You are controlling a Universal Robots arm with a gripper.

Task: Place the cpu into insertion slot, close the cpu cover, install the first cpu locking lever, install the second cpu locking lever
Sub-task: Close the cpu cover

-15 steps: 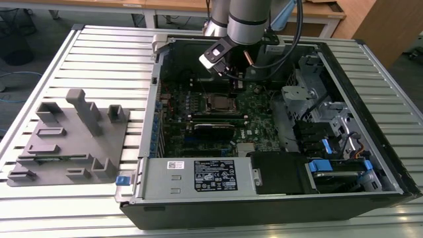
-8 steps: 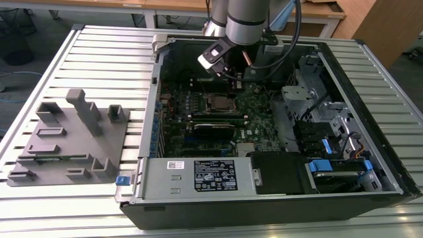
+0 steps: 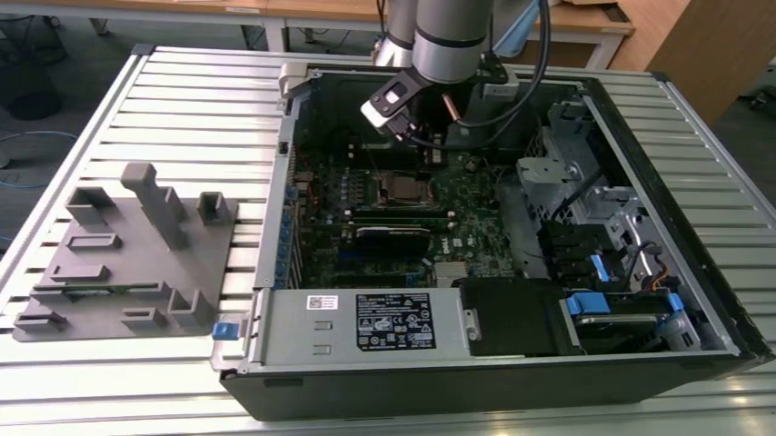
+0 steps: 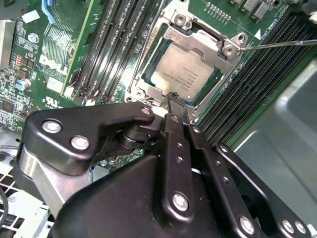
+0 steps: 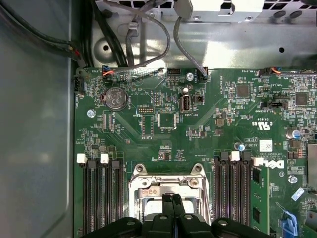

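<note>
My gripper (image 4: pixel 173 100), fingers (image 4: pixel 171 130) pressed together and gripping nothing, hangs at the edge of the socket (image 4: pixel 179 21); the chip (image 4: pixel 184 74) lies inside, framed by its metal cover (image 4: pixel 197 38), near edge hidden behind me.

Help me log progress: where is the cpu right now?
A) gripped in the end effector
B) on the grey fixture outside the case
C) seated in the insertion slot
C: in the second wrist view the cpu lies flat inside the insertion slot, just beyond the end effector.
</note>
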